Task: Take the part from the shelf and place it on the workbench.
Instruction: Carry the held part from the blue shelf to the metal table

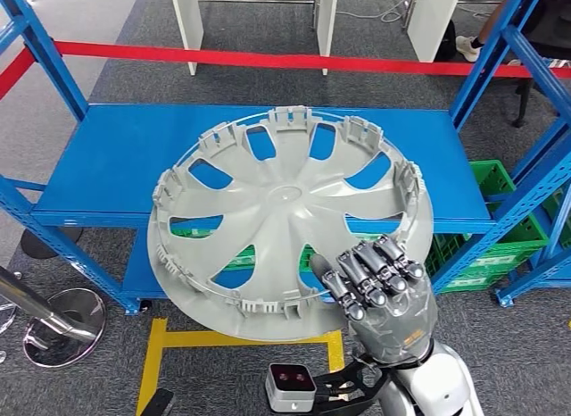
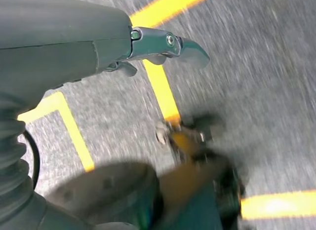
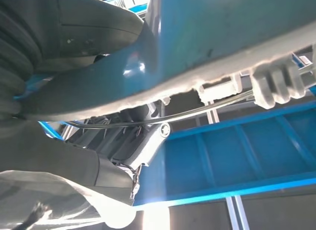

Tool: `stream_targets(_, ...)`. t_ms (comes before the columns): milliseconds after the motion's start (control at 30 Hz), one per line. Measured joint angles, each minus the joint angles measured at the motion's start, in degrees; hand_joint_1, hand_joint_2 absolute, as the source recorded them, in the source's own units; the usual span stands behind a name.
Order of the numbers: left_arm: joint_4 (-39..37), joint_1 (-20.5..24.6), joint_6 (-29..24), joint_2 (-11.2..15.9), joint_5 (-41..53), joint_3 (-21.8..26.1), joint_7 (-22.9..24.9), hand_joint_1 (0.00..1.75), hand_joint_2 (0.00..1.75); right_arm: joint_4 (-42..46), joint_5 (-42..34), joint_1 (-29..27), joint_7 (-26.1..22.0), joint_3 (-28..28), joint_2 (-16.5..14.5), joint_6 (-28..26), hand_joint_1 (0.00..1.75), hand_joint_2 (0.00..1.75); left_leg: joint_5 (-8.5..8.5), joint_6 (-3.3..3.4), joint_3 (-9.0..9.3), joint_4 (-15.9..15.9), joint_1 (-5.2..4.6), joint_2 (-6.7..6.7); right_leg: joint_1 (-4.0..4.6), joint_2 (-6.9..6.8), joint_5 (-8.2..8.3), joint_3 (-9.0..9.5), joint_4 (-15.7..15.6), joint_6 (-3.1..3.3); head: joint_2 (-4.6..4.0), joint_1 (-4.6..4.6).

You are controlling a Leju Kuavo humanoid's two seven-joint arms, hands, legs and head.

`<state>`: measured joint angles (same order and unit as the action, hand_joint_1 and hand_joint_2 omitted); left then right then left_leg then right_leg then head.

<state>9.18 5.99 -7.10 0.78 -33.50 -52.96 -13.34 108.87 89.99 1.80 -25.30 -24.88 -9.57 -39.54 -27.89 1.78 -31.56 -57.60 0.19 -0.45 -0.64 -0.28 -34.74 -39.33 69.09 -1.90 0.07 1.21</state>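
Observation:
A large grey wheel cover (image 1: 283,211), inner side up with clips round its rim, hangs tilted above the front edge of the blue shelf (image 1: 114,157). My right hand (image 1: 380,291) grips its near right rim, dark fingers curled over the top of the edge. In the right wrist view the cover's rim (image 3: 223,37) runs between the thumb and the fingers (image 3: 126,141), with the blue shelf beyond. My left hand (image 2: 74,47) hangs low over grey carpet with one digit stretched out and nothing in it.
Blue shelf uprights (image 1: 498,50) stand at both sides. Green crates (image 1: 501,228) sit under the shelf at the right. A red barrier tape (image 1: 269,59) runs behind the shelf. Yellow floor lines (image 1: 161,345) and a chrome chair base (image 1: 61,322) lie near my feet.

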Motion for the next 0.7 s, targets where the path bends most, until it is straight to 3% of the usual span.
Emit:
stream_targets(33,0.00,0.02,-0.15,0.10,-0.09,-0.01,0.12,0.00,1.75,0.08,0.00,-0.12,-0.19,0.13,0.00,0.00,1.75,1.75,0.52,0.15,-0.72,-0.06,-0.23,0.01,0.04,0.05,-1.48,-0.65,3.45,0.11,0.00,-0.09)
stream_targets(67,0.00,0.03,-0.26,0.14,-0.14,-0.02,0.25,0.00,1.75,0.14,0.00,-0.24,-0.33,0.29,0.00,0.00,1.75,1.75,1.03,0.26,-1.45,-0.14,-0.47,0.02,0.11,0.08,-1.61,-0.62,5.50,0.28,-0.01,-0.14)
stream_targets(100,0.00,0.04,-0.34,0.16,-0.14,-0.03,0.37,0.00,1.75,0.19,0.00,-0.35,-0.43,0.47,0.00,0.00,1.75,1.75,1.49,0.31,-2.16,-0.26,-0.67,0.02,0.24,0.10,-0.60,0.31,5.67,0.54,-0.01,-0.16)
stream_targets(133,0.00,0.04,-0.43,0.16,-0.13,-0.04,0.48,0.00,1.75,0.27,0.00,-0.42,-0.50,0.65,0.00,0.00,1.75,1.75,1.93,0.32,-2.80,-0.41,-0.82,0.00,0.44,0.14,1.09,2.27,3.73,0.91,-0.01,-0.15)
stream_targets(200,0.00,0.07,-0.51,0.12,-0.01,-0.10,0.65,0.00,1.75,0.53,-0.01,-0.44,-0.60,0.89,-0.04,0.00,1.75,1.75,2.67,0.16,-3.80,-0.75,-1.01,-0.08,0.97,0.24,3.17,8.11,-4.17,1.74,-0.01,-0.16)
stream_targets(233,0.00,0.10,-0.54,0.07,0.10,-0.16,0.73,0.00,1.75,0.73,-0.01,-0.43,-0.67,0.95,-0.10,0.00,1.75,1.75,3.06,-0.03,-4.12,-0.86,-1.08,-0.10,1.16,0.28,3.08,10.77,-8.15,1.95,-0.01,-0.14)
stream_targets(300,0.00,0.24,-0.57,-0.01,0.36,-0.34,0.94,0.00,1.75,1.04,0.00,-0.43,-0.84,1.00,-0.24,0.00,1.75,1.75,4.00,-0.58,-4.62,-0.88,-1.09,-0.10,1.39,0.33,2.17,13.22,-12.33,1.99,-0.01,-0.13)
stream_targets(367,-0.01,0.33,-0.67,0.07,0.53,-0.51,1.26,0.00,1.75,1.20,0.00,-0.50,-0.95,1.08,-0.32,0.00,1.75,1.75,4.53,-1.17,-5.03,-0.92,-1.07,-0.12,1.25,0.13,2.81,12.59,-13.07,2.13,-0.01,-0.17)
stream_targets(400,-0.01,0.34,-0.74,0.12,0.58,-0.57,1.48,0.00,1.75,1.25,0.00,-0.56,-0.98,1.15,-0.39,0.01,1.75,1.75,3.57,-1.50,-5.41,-1.54,-1.06,-0.12,1.09,-0.01,3.40,12.15,-13.29,2.41,-0.01,-0.17)
stream_targets(467,-0.02,0.37,-0.83,0.18,0.70,-0.70,1.78,0.00,1.75,1.36,0.00,-0.67,-1.05,1.29,-0.62,0.02,1.75,1.75,-1.37,-2.20,-6.68,-5.75,-0.74,-0.07,0.85,-0.32,4.73,11.17,-13.55,2.95,0.00,-0.06)
stream_targets(533,-0.02,0.42,-0.90,0.14,0.88,-0.92,2.01,0.00,1.75,1.44,0.00,-0.74,-1.11,1.41,-0.79,0.02,1.75,1.75,-6.15,-2.87,-7.87,-12.69,-0.26,-0.04,0.91,-0.48,5.88,9.68,-13.40,3.13,0.00,0.12)
stream_targets(567,-0.02,0.47,-0.93,0.15,0.97,-1.03,2.16,0.00,1.75,1.45,0.00,-0.78,-1.18,1.48,-0.84,0.02,1.75,1.75,-6.57,-3.11,-7.92,-15.29,-0.07,-0.03,0.93,-0.58,6.37,8.87,-13.20,3.13,-0.01,0.10)
stream_targets(600,-0.02,0.52,-0.97,0.15,1.04,-1.14,2.33,0.00,1.75,1.45,0.00,-0.82,-1.24,1.54,-0.87,0.02,1.75,1.75,-5.69,-3.30,-7.39,-16.50,0.09,-0.03,0.93,-0.68,6.84,7.99,-12.90,3.08,-0.01,0.13)
stream_targets(633,-0.02,0.58,-1.01,0.16,1.09,-1.25,2.52,0.00,1.75,1.49,0.00,-0.85,-1.32,1.60,-0.91,0.02,1.75,1.75,-3.97,-3.44,-6.06,-15.85,0.25,-0.03,0.91,-0.74,7.24,7.06,-12.51,2.98,-0.01,0.13)
stream_targets(700,-0.02,0.72,-1.15,0.15,1.26,-1.45,2.85,0.00,1.75,1.72,0.00,-0.92,-1.44,1.74,-1.01,0.02,1.75,1.75,-1.67,-3.46,-1.14,-9.55,0.47,-0.03,0.95,-0.76,7.85,5.42,-11.55,2.60,-0.01,0.15)
